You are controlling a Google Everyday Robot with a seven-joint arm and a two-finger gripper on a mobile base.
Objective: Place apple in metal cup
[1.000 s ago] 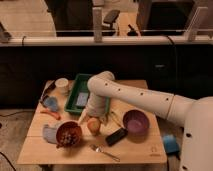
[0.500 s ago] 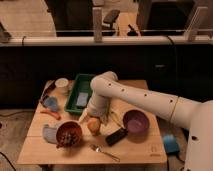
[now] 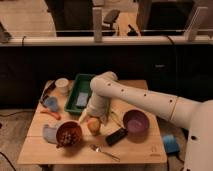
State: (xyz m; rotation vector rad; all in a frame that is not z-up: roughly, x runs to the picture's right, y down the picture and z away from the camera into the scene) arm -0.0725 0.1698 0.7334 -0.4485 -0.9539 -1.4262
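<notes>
My white arm (image 3: 145,100) stretched in from the right across the wooden table (image 3: 137,152), bent at a rounded elbow above the green tray (image 3: 70,97), with the forearm pointing steeply down toward the front-middle of the tabletop. My gripper (image 3: 93,119) hung at the end of that forearm, directly over the apple (image 3: 93,127) and not clamped on it. From this angle I could not tell whether the gripper was touching the fruit at all. The apple, yellowish-orange, sat low at the table surface, just to the right of a brown bowl (image 3: 59,131) with dark contents and to the left of a dark flat object (image 3: 116,136) that lay at an angle. A purple bowl (image 3: 136,128) stood beyond that object on the right, well clear of my gripper. A metal utensil (image 3: 104,152) lay near the front edge, in front of the apple. Inside the green tray rested a blue sponge (image 3: 82,99), and a white paper cup (image 3: 62,85) stood just beside the tray's left rim at the back. A long orange carrot-like thing (image 3: 51,113) lay on the left side of the table, apart from my arm.
</notes>
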